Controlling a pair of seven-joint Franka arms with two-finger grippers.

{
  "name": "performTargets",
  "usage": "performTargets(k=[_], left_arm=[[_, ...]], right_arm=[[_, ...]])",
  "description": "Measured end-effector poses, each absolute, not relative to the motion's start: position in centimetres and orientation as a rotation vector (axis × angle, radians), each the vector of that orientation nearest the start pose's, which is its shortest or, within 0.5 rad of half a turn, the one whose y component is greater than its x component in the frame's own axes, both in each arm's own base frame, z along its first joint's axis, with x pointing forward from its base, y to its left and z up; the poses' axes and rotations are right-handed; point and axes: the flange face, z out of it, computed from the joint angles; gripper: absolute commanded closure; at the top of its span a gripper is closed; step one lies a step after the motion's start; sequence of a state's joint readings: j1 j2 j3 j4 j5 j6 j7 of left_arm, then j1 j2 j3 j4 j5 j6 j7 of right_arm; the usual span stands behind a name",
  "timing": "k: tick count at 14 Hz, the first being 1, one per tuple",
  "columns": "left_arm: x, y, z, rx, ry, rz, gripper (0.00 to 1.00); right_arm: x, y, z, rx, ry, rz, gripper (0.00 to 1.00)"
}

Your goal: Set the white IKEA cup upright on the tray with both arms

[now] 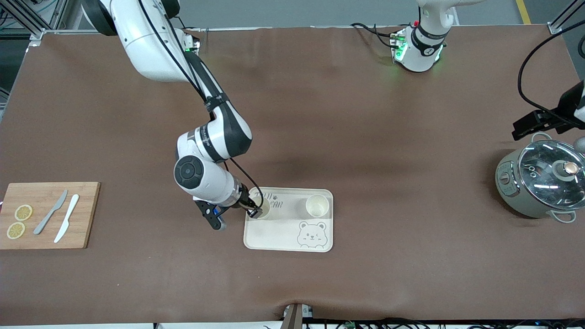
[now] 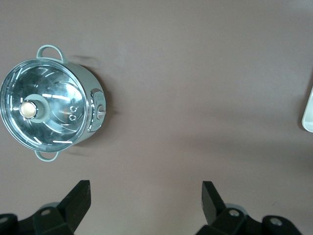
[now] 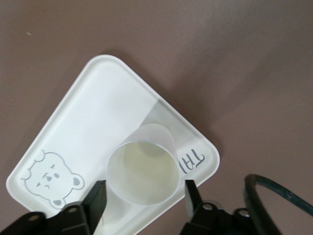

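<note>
Right wrist view: right gripper (image 3: 142,200) jaws straddle white cup (image 3: 142,169), upright over tray (image 3: 88,112) corner nr lettering; contact w/ walls can't tell. Second cup (image 1: 317,205) upright on tray. Left gripper (image 2: 145,196) jaws wide, empty, waits nr pot (image 2: 49,108).
Risk: finger drags rim on retreat, cup tips; corner spot, may slide off edge.

2 white cups (image 1: 317,205) (image 1: 258,201) stand upright on cream tray (image 1: 283,233).
</note>
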State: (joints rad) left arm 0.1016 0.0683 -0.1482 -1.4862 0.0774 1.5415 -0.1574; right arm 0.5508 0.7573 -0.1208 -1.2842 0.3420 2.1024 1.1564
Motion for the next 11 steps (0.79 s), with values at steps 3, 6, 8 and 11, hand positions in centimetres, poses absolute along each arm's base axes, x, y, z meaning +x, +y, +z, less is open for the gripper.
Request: performTargets(k=[3,6,8,11], left_arm=[[54.9,-3.4,63.2,-3.062,-0.126,-0.007,0.0],[53.9,-3.1,63.3,-3.063,-0.136,-0.002,0.0],[53.9,-3.4,62.7,-3.098,-0.141,0.021,0.0],[53.8,-4.7,62.6,-3.117,-0.108,0.03,0.0]], right_arm=[[67.5,31.6,37.6,-2.769,1.221,0.161,0.0],[68.6,25.2,45.3,-2.799,1.121,0.124,0.0],[68.1,19.6,49.1,-2.852,0.969,0.155,0.0],[66.7,13.4,52.0,-2.93,0.802,0.143,0.0]])
